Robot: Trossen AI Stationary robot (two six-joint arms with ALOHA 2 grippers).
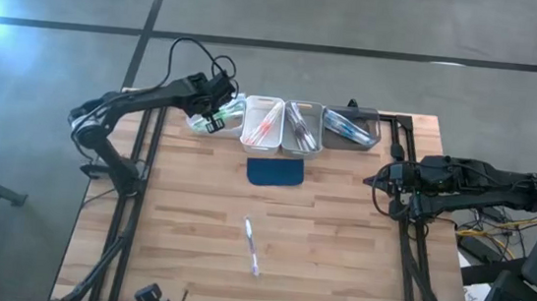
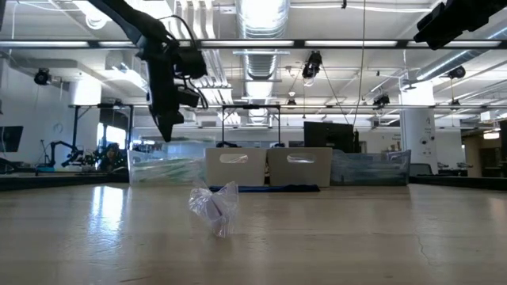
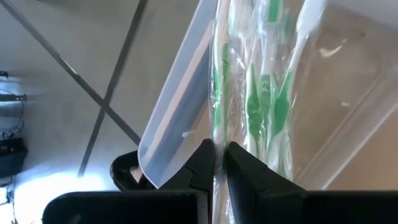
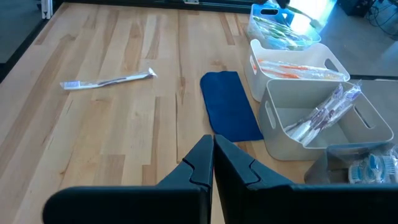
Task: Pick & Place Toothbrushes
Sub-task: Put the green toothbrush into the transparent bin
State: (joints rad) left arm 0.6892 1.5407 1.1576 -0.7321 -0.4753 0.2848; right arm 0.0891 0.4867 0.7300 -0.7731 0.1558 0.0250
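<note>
two dark jointed arms (image 1: 145, 99), looping black cables, black claws

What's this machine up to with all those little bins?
It is sorting wrapped toothbrushes into a row of bins at the table's far edge. The left gripper is over the clear bin at the row's left end, fingers pinched on a green toothbrush. The right gripper waits shut at the table's right side. One toothbrush lies loose on the table.

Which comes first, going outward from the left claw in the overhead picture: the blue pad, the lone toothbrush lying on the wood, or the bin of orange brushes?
From the left gripper, over the clear bin of green brushes at the table's far left:
1. Orange-brush bin, right beside it in the row.
2. Blue pad, in front of the bins.
3. Lone toothbrush, mid-table, nearest the front edge.
</note>
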